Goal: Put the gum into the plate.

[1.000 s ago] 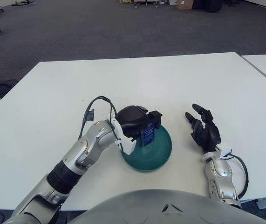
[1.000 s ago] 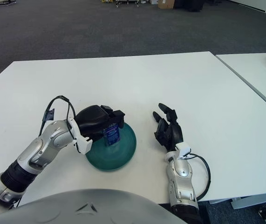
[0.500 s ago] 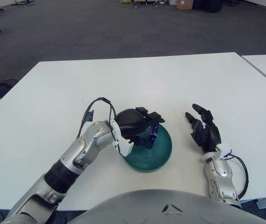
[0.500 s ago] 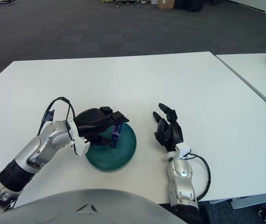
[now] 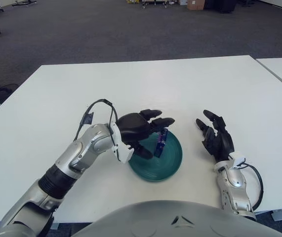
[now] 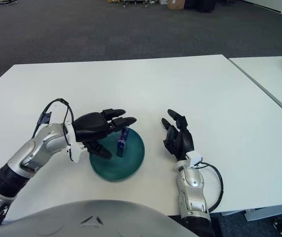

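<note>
One round teal plate (image 5: pixel 166 163) sits on the white counter (image 5: pixel 180 84), and one small blue rectangular pack of gum (image 5: pixel 160 143) stands inside it. The gum is a thin, flat pack with darker blue edges and a paler printed face, tilted on its narrow end over the plate's far half, leaning towards the plate's right side. Two hands are in view. The left hand (image 5: pixel 138 129) hovers over the plate's left rim with its black fingers (image 5: pixel 156 122) spread wide and holding nothing; the fingertips reach just above the top of the gum, and whether they touch it cannot be told. The right hand (image 6: pixel 178 136) shows to the right of the plate, well apart from it, its fingers relaxed and open, gripping nothing.
</note>
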### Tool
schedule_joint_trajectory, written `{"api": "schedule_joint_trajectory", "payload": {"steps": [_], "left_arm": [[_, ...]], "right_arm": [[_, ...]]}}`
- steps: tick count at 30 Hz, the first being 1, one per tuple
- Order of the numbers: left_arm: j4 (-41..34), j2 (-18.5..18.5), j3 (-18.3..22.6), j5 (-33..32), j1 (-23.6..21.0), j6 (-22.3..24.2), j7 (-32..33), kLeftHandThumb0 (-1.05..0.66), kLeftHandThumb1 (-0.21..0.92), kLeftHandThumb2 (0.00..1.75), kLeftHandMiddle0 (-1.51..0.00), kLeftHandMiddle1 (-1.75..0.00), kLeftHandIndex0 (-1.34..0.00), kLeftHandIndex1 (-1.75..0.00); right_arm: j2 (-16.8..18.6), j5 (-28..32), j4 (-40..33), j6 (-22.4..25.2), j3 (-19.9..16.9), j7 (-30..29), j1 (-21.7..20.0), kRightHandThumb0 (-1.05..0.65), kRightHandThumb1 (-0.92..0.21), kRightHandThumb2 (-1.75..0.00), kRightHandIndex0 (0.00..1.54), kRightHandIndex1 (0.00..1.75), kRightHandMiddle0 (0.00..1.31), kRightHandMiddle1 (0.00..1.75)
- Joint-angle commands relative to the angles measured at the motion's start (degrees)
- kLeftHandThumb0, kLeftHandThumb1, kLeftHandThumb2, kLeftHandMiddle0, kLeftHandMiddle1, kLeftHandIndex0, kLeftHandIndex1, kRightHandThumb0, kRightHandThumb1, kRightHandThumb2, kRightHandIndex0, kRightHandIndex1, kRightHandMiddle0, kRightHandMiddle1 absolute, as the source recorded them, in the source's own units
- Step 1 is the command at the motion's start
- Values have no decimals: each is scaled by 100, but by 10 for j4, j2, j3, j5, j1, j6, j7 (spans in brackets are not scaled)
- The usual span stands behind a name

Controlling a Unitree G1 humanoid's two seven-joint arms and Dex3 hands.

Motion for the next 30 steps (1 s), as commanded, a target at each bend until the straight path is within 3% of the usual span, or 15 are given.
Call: {"api": "schedule_joint_trajectory", "payload": {"steps": [1, 8, 13, 17, 20, 22, 24, 28, 30], "left_arm": [[-5, -1, 21, -17, -10, 24, -8, -105, 92, 36, 0, 0, 0, 0], [-9, -30, 58, -97, 8, 86, -9, -105, 92, 31, 0, 0, 0, 0], [-37, -50, 112, -196, 44, 174, -17, -105, 92, 19, 0, 0, 0, 0], [38, -98, 176, -223, 119, 119, 101, -105, 92, 30, 0, 0, 0, 0], [64, -128, 189, -236, 137, 99, 143, -105, 92, 40, 0, 0, 0, 0], [90, -171, 207, -272, 156, 87, 178, -105, 92, 46, 0, 0, 0, 0], [102, -199, 220, -301, 170, 78, 197, -105, 92, 50, 0, 0, 0, 0], [88, -276, 244, -358, 239, 54, 254, -105, 92, 68, 0, 0, 0, 0], [87, -295, 247, -370, 263, 49, 266, -105, 92, 75, 0, 0, 0, 0]], "right_arm": [[7, -4, 84, 86, 4, -4, 55, -82, -92, -86, 53, 2, 0, 79], [7, -1, 79, 97, 3, -6, 56, -83, -92, -86, 54, 2, 0, 76], [9, 4, 72, 101, 2, -5, 61, -83, -92, -86, 54, 2, 0, 76], [8, 9, 66, 106, 2, -3, 64, -82, -92, -85, 54, 2, 0, 78], [7, 11, 64, 107, 1, -1, 66, -82, -92, -85, 54, 2, 0, 79], [5, 13, 62, 110, 1, 1, 68, -82, -92, -85, 54, 2, 0, 80], [4, 14, 61, 110, 1, 2, 68, -82, -92, -85, 54, 1, 0, 80], [3, 15, 64, 107, 1, 6, 68, -80, -92, -85, 53, 1, 0, 82], [1, 15, 63, 106, 0, 8, 69, -79, -92, -85, 52, 1, 0, 82]]}}
